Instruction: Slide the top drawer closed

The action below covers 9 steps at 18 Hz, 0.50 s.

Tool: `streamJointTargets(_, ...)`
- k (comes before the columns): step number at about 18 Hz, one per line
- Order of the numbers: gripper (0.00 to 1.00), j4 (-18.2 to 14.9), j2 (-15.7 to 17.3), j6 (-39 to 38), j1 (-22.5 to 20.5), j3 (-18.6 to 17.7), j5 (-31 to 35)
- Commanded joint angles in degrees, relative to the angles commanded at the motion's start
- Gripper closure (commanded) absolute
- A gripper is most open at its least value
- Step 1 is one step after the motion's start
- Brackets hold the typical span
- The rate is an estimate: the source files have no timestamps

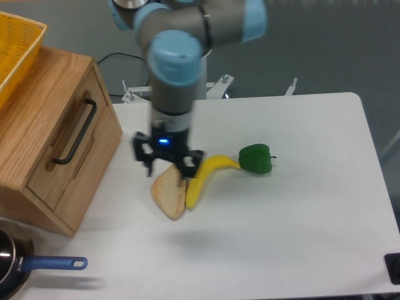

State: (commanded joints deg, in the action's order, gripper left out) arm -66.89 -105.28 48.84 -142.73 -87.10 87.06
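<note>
The top drawer (70, 139) sits at the left of the table, pushed flush into the wooden cabinet (37, 112), its long black bar handle (76, 131) running along the front panel. A yellow basket (15, 47) rests on the cabinet's top. To the right, well apart from the drawer, the gripper (167, 164) hangs over a slice of bread (170, 194), with its fingers spread apart and nothing between them. A banana (206, 176) lies beside the bread, a green pepper (255, 158) at its far tip. A blue-handled pan (25, 267) lies at the near left
</note>
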Motion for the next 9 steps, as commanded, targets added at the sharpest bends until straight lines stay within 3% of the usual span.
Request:
streamJointTargets(3, 0.00, -0.1, -1.9, 5.0, -3.6, 0.2, 10.1)
streamJointTargets(5, 0.00, -0.6, -1.9, 9.1, -8.3, 0.3, 9.8)
streamJointTargets(9, 0.00, -1.1, -4.5, 25.8, -17.8, 0.2, 5.7)
